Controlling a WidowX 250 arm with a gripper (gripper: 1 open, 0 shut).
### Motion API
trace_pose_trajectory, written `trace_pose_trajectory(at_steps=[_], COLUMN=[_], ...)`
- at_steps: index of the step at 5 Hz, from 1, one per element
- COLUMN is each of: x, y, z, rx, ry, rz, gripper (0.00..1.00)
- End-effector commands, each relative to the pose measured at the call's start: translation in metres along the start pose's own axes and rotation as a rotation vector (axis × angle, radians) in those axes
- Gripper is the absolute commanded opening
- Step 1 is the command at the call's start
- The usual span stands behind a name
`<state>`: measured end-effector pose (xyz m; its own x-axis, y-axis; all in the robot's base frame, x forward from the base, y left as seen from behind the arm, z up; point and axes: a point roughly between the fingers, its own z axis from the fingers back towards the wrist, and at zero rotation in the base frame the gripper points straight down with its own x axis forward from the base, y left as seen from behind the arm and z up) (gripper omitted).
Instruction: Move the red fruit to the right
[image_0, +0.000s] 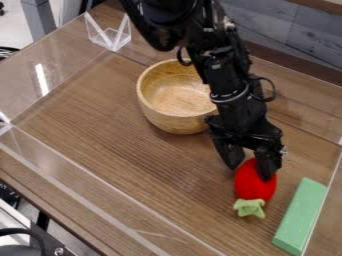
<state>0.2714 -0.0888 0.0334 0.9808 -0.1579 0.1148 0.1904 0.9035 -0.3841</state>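
The red fruit (254, 186) is a small bright red toy strawberry with a light green stem end, lying on the wooden table right of centre, near the front. My gripper (250, 161) hangs directly over its upper end, pointing steeply down. The black fingers (227, 155) are spread to either side of the fruit's top, so the gripper is open and the fruit rests on the table.
A wooden bowl (174, 92) stands to the upper left of the gripper. A flat light green block (303, 215) lies just right of the fruit. Clear plastic walls (54, 150) run along the table's left and front edges, with a clear stand (110, 33) at the back.
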Motion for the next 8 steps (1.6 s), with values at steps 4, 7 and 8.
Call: trace_pose_trajectory(at_steps=[4,7,8], x=[-0.003,-0.005,-0.002], y=[-0.018,-0.017,-0.020], z=[0.021,0.048,0.051], rx=[0.047,0.093,0.104], ry=[-0.099,-0.166,-0.180], rz=[0.145,0.254,0.256], gripper=[1.00,1.00,1.00])
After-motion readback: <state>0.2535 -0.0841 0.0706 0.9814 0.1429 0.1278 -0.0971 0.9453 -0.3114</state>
